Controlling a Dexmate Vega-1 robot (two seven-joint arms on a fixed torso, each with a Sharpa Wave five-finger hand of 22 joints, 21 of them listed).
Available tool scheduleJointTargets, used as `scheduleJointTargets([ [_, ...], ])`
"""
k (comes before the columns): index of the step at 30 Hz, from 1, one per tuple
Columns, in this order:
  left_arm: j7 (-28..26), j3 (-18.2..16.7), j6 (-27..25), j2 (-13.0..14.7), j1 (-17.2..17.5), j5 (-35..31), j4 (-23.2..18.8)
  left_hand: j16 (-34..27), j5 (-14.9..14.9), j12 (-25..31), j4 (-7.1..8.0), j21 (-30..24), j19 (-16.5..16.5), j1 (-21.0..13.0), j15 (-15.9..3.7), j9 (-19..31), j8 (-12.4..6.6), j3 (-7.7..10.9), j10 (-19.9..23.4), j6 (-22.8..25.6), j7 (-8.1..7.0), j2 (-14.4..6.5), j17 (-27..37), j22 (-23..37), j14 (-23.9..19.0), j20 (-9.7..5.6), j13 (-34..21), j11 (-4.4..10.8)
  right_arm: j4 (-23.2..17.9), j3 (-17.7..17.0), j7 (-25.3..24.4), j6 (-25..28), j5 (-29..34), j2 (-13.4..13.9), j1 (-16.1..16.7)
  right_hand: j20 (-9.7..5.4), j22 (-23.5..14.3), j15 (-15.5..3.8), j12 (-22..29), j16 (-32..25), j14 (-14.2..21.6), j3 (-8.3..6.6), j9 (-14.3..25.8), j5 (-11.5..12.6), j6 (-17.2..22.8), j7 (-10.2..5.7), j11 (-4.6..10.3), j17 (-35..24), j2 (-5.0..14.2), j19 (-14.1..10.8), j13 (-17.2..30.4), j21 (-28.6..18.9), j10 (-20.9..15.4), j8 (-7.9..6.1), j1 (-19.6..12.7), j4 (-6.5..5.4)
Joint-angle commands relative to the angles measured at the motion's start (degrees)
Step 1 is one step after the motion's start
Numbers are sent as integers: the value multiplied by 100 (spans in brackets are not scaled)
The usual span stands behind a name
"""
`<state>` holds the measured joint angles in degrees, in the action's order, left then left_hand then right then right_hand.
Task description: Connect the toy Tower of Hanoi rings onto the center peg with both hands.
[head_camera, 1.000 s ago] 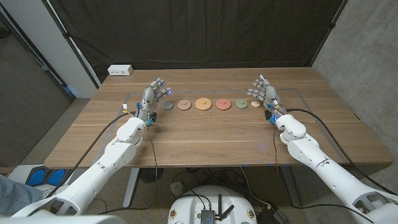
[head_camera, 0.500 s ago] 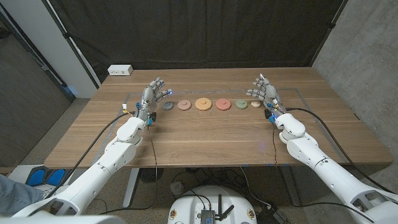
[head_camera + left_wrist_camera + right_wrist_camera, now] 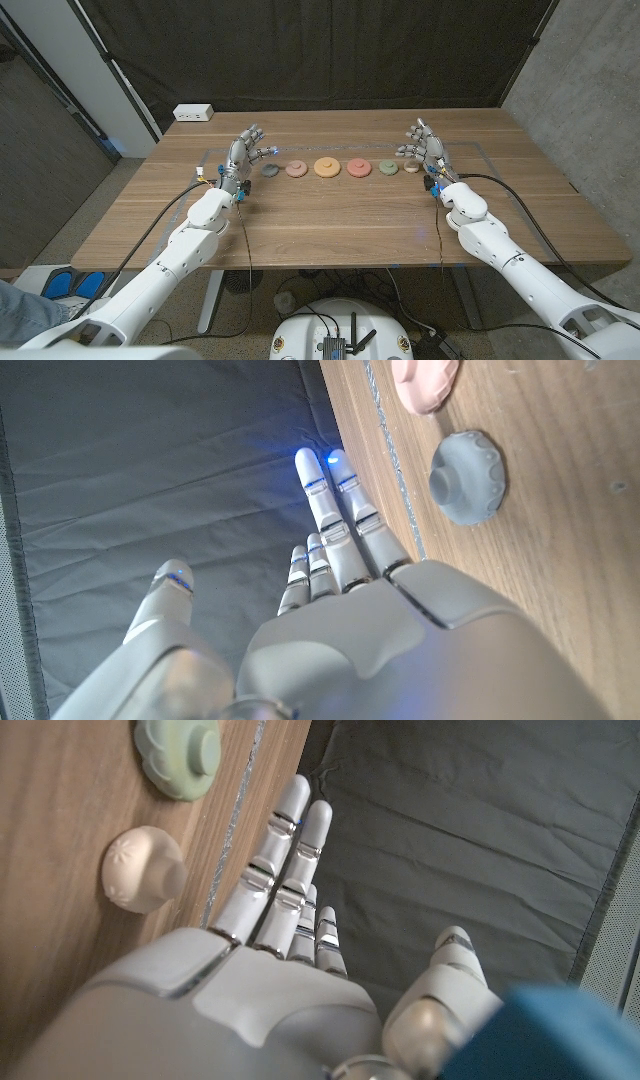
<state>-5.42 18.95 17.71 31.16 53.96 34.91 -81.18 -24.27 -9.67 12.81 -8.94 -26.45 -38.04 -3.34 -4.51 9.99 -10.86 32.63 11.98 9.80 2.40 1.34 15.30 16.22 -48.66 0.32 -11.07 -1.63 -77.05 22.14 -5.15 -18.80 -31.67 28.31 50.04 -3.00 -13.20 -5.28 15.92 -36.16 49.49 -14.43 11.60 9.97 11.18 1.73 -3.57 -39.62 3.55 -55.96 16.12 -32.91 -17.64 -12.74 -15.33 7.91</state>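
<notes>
In the left wrist view, the pink ring (image 3: 425, 382) is cut off by the picture's edge, so just part of its rim shows. In the right wrist view, the green ring (image 3: 180, 755) is cropped the same way, and a blurred blue shape (image 3: 575, 1035) fills a corner, too soft to identify. In the head view, the rings' surface detail is too small to tell.

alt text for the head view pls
Six toy rings lie in a row across a wooden table, from grey ring to cream ring. The left hand and right hand flank the row, holding nothing.
</notes>
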Motion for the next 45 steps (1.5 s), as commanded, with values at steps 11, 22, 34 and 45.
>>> scheduleJointTargets([
  [11, -283, -63, 61, -29, 125, -106, -83, -908, -31, 48, -98, -669, -709, -446, -377, 37, -60, -66, 485, 375, 79, -61, 596, 513, -873, -223, -49, 4, 39, 49, -191, 27, 120, -75, -8, -285, -318, -394, 62, -644, 592, 10, 19, 34, 176, -4, 33, -582, -8, -520, 87, -465, -235, -48, -20, 39],
  [22, -302, -82, 184, -106, 146, -97, 27, -1666, -26, 28, -104, -1215, -1084, -757, -662, 56, -61, -175, 747, 620, 119, -5, 1301, 1030, -1060, -461, -69, -166, 92, 124, -129, 71, 154, -116, -119, -438, -632, -618, 26, -1186, 640, -23, 33, 36, 242, -3, 54, -1200, -1, -649, 155, -769, -291, -46, -213, 104],
  [34, -665, -77, 81, -98, 207, -320, -79, -2960, -36, 2, -76, -2126, -2101, -1185, -799, 79, -64, -205, 1118, 957, -24, 126, 2451, 1601, -1827, -1200, -73, 7, -13, 122, -458, 153, 307, -131, -61, -927, -1196, -732, 25, -1957, 1236, -206, 60, 35, 622, 7, 100, -1886, 31, -1325, 241, -1466, -672, -123, -588, 142],
  [45, -799, -94, 35, -83, 313, -367, -193, -3077, -42, -105, -71, -2201, -2188, -1223, -801, 80, -50, -192, 913, 1035, -67, 200, 2533, 1613, -1917, -1248, -80, 303, -35, 90, -684, 91, 415, -154, 30, -939, -1625, -714, -44, -2603, 1405, -363, 75, 51, 1156, 132, 126, -2931, -51, -1359, 295, -1794, -900, -240, -642, 95],
])
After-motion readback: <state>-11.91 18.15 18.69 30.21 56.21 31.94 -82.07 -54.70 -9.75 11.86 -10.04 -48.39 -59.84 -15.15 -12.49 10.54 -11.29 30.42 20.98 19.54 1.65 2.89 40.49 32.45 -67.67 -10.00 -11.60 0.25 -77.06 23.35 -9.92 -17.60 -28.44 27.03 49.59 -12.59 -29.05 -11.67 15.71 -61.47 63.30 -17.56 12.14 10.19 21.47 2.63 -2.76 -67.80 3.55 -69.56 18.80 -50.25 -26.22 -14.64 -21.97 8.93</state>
